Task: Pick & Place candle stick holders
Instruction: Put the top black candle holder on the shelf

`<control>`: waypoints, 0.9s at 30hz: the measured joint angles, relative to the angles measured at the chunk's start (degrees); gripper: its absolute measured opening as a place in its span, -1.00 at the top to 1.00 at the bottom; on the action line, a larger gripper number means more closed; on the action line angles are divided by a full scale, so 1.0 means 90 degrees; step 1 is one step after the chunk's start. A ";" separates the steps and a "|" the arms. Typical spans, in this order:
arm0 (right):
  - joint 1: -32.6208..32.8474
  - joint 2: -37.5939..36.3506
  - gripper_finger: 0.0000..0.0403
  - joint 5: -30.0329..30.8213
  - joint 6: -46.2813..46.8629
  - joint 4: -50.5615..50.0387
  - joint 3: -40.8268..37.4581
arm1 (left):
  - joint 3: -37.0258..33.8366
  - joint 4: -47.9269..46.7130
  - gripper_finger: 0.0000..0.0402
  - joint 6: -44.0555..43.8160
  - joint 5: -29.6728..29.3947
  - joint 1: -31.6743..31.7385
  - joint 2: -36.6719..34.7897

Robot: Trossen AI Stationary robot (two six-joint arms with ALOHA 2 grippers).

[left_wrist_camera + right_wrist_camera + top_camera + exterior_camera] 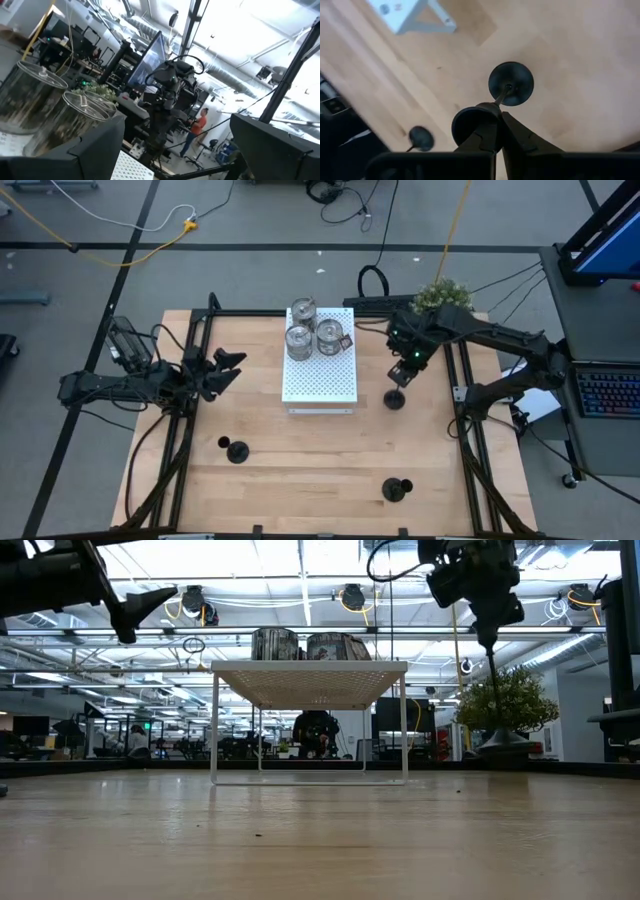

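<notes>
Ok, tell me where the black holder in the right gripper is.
In the high view the black holder hangs in the air just right of the white board, below the plant, with the right gripper shut on its top.

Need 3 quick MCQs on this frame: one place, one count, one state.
1. Where are the silver holders?
A) on the white board
B) on the bare table
C) in the plant

2. How many black holders are visible?
A) one
B) two
C) three

3. What is the right gripper doing?
A) open and empty
B) shut on a black holder
C) holding a silver holder

Key: 1 A, all three stand on the board. 2 C, the others are at and. 3 B, its fingers pinch the stem.
</notes>
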 joint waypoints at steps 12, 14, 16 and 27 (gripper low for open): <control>0.1062 -0.0002 1.00 -0.1044 0.1241 0.1058 0.0000 | 0.0233 -0.0066 -0.82 -0.0327 0.0073 -0.0048 0.0187; 0.1236 -0.0002 1.00 -0.1183 0.1497 0.1428 0.0000 | 0.0389 -0.0075 -0.82 -0.0219 0.0194 -0.0135 0.0387; 0.1412 -0.0002 1.00 -0.1306 0.1755 0.1858 0.0000 | 0.0588 -0.0077 -0.82 -0.0123 0.0237 -0.0261 0.0655; 0.2020 -0.0002 1.00 -0.1513 0.2812 0.4283 0.0002 | 0.2611 -0.2092 -0.82 0.0515 0.0249 -0.0947 0.2697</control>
